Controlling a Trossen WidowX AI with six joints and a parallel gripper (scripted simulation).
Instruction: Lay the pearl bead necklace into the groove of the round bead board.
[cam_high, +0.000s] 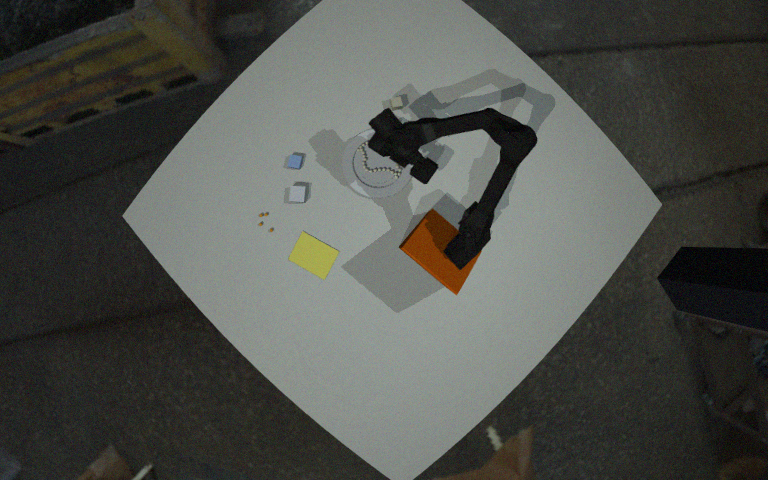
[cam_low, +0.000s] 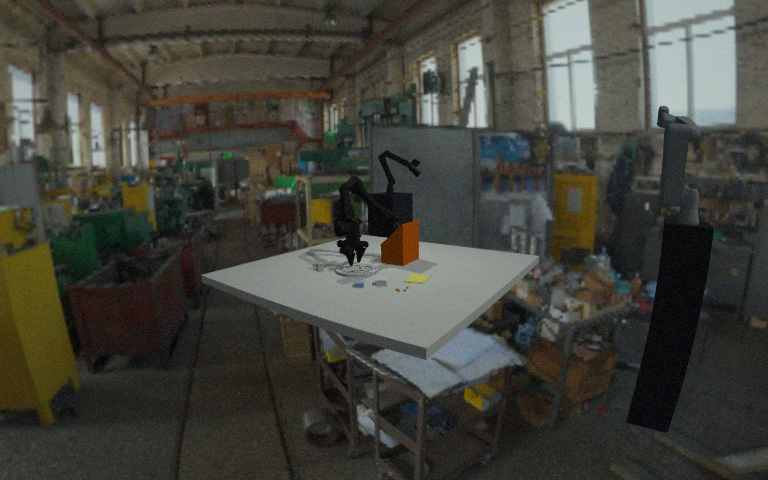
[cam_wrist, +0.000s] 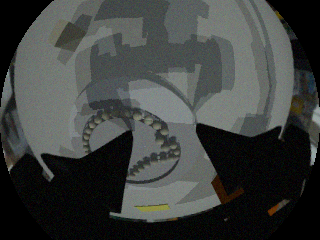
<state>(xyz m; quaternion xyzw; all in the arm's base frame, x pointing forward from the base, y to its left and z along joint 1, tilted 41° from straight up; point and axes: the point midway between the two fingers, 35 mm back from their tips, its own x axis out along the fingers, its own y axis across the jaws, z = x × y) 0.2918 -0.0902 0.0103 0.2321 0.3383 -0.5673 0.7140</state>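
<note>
The round bead board (cam_high: 362, 190) (cam_low: 355, 274) (cam_wrist: 155, 102) is pale grey with a circular groove. The pearl bead necklace (cam_high: 376, 169) (cam_wrist: 148, 121) lies on it. In the wrist view its left and upper beads run along the groove. At the right it bends sharply, and a strand cuts across inside the groove's lower arc. My gripper (cam_low: 355, 264) (cam_wrist: 165, 131) is open above the board, with no beads seen held between its fingertips. The left finger hides part of the necklace, and the arm covers part of the board in the top view.
An orange sloped block (cam_high: 419, 240) (cam_low: 410, 243) stands beside the board, under the arm's base. A yellow sheet (cam_high: 314, 254) (cam_low: 417, 278), a blue block (cam_high: 295, 161), a whitish block (cam_high: 297, 193), a beige block (cam_high: 397, 102) (cam_wrist: 70, 37) and several tiny orange pieces lie around.
</note>
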